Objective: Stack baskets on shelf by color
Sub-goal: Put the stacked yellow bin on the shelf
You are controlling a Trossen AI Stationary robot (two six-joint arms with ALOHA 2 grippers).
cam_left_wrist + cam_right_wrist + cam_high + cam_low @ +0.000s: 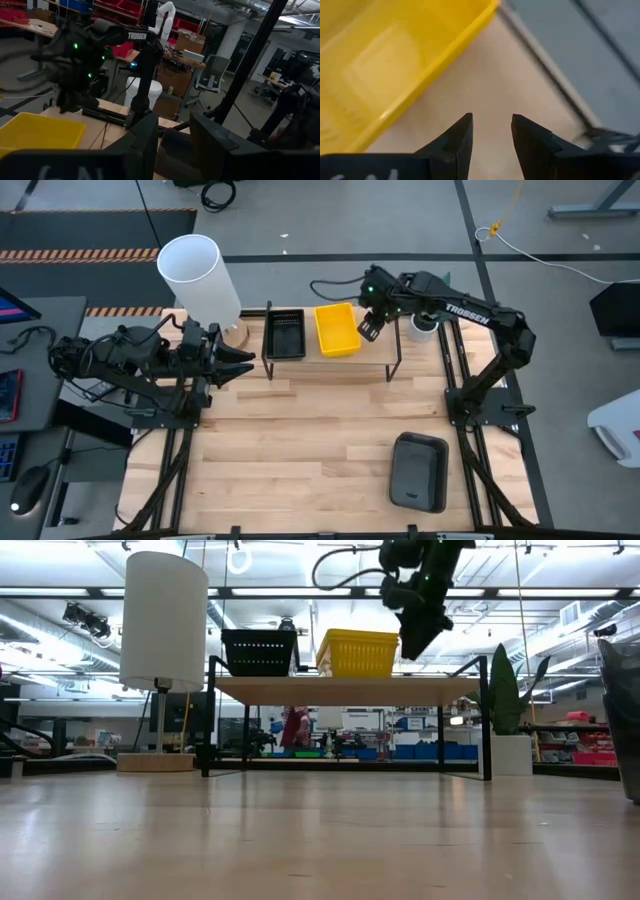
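So the wooden desk (320,440) takes up most of the overhead shot, and the shelf (385,345) sits along its far edge, light plank top on thin black legs. Off the shelf's left end stands a tall white cylinder lamp (198,275) on a round wooden base.

The dark grey basket (419,471) is down on the desk, near the front on the right side, well apart from the shelf. From the look of it it could be more than one nested, can't tell.

Up on the shelf the yellow basket (337,328) sits about mid-plank with the black mesh basket (285,334) just beside it on the left. From the low cam both sit flat on the plank, side by side.

Right hand (368,329) hangs above the shelf just beside the yellow basket's right edge, not touching it. Its wrist cam looks down on bare plank with the yellow rim off to one side, fingers a narrow gap apart with nothing between them.

Left hand (245,362) waits over the desk off the shelf's left end, fingers a little apart and empty
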